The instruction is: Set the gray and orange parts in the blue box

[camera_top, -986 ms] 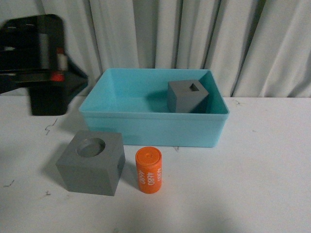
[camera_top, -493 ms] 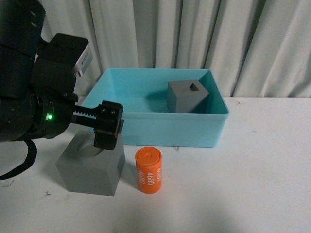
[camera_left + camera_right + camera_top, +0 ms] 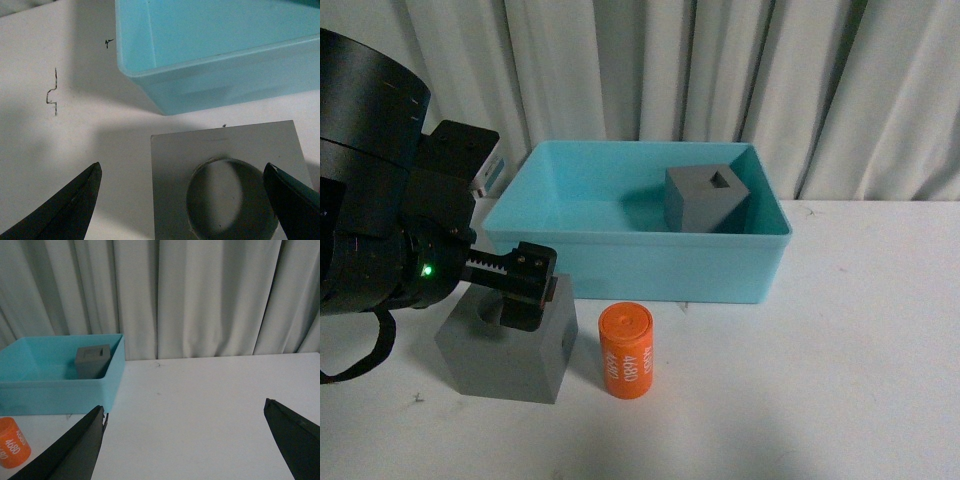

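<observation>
**Mia:** Where is the gray cube with the round hole (image 3: pixel 505 365)?

**Ben:** It sits on the white table (image 3: pixel 840 380), just in front of the blue box (image 3: pixel 640 262), near the box's left corner. It is dull gray with flat sides, and the hole in its top is wide and round.

**Mia:** Does the left gripper (image 3: pixel 182 167) hold it?

**Ben:** No. The gripper hangs right over the cube with its two dark jaws spread wide, one out past the left side of the top, the other over its right part, by the hole. The wrist view shows bare table between one jaw and the cube's edge.

**Mia:** And the other gray cube (image 3: pixel 705 200)?

**Ben:** That one is inside the box, by the back right corner. It leans a bit, and its top has a small hole with straight sides.

**Mia:** What about the orange cylinder (image 3: pixel 626 350)?

**Ben:** It stands up on the table, just beside the round-hole cube on the robot's right. It is bright orange and smaller than the cubes, with white digits, 4680, down its side.

**Mia:** And the right gripper (image 3: pixel 184 405)?

**Ben:** Its jaws are spread wide too, with nothing between them but table. A pale curtain (image 3: pixel 720 70) hangs behind it all.
</observation>
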